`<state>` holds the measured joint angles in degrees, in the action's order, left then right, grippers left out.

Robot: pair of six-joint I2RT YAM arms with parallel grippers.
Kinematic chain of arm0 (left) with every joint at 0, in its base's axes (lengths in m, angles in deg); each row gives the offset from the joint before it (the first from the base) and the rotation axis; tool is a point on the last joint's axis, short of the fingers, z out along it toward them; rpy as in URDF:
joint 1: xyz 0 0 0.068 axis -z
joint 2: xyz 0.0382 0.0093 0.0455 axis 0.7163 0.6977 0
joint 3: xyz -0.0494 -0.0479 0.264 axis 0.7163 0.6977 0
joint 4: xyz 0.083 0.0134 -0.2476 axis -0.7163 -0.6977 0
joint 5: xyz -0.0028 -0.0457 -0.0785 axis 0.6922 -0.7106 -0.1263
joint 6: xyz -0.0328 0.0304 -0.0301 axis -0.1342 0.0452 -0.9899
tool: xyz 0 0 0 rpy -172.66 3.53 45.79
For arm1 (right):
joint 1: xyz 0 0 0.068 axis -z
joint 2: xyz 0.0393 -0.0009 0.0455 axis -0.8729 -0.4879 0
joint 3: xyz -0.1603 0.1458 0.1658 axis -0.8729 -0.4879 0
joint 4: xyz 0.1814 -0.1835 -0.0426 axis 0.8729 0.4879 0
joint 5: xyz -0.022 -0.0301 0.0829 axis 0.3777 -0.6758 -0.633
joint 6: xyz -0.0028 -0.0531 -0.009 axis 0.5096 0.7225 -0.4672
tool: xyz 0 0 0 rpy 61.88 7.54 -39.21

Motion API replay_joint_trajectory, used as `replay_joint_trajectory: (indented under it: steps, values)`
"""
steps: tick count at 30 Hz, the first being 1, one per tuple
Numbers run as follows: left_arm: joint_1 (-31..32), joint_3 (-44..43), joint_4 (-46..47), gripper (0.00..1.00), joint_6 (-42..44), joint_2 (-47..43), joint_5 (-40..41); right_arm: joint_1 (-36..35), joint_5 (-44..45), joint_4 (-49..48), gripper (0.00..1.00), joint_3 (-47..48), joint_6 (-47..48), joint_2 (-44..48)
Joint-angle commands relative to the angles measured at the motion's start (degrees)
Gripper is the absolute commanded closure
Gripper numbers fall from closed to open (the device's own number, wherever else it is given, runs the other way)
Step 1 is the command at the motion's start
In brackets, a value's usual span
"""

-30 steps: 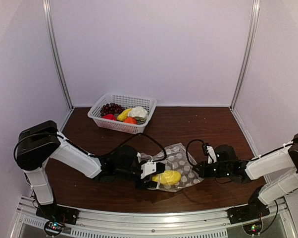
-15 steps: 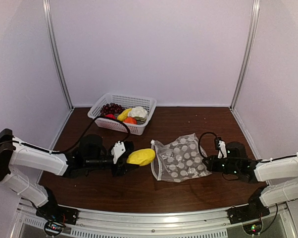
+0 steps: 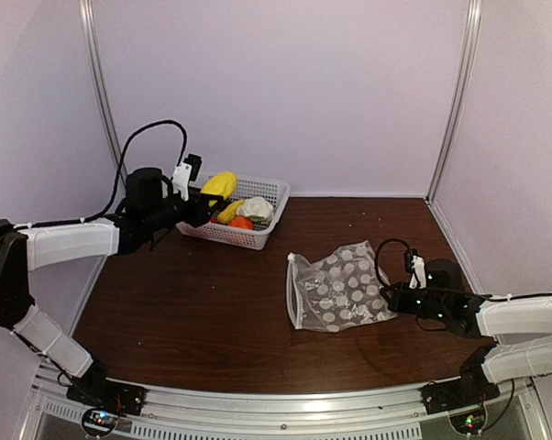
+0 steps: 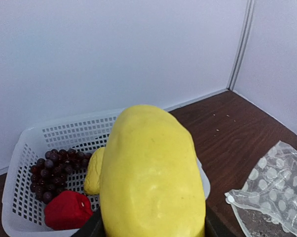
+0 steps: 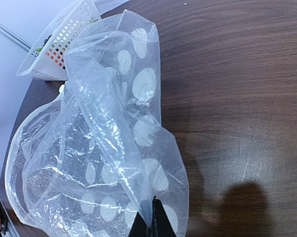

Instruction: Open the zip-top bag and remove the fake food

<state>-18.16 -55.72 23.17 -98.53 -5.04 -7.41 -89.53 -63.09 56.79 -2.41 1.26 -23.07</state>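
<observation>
Fake food, the large yellow piece [image 4: 151, 173], sits clenched between the fingers of our left gripper [image 3: 208, 194], raised off the table [image 3: 203, 312]. Ahead of and below those fingers lies the white basket [image 3: 232, 235]. It holds the grape bunch [image 4: 50, 170], a red piece [image 4: 67, 210], a smaller yellow piece [image 4: 93, 173], an orange piece [image 3: 242, 223] and a white lumpy piece [image 3: 256, 209]. Our right gripper [image 5: 151, 219] is pinched tight on an edge of the zip-top bag [image 3: 340, 289]. The bag spreads out crumpled on the table ahead of its fingertips, well apart from the basket.
</observation>
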Motion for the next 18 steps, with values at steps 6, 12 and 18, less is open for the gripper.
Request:
replay_joint_trajectory:
  steps: [6,12,18]
  values:
    - [-6.1,-21.0,-10.7,0.59,-2.0,18.7,2.4,0.8,0.0,-2.1,1.0,0.6,1.0,-1.6]
    - [-7.0,-33.4,-15.6,0.55,-1.6,31.0,3.0,1.0,-0.3,-3.2,1.0,1.0,1.0,-2.6]
    - [-7.1,-38.4,-17.9,0.48,-0.8,37.4,2.9,1.1,-0.3,-3.5,1.0,2.2,1.7,-3.7]
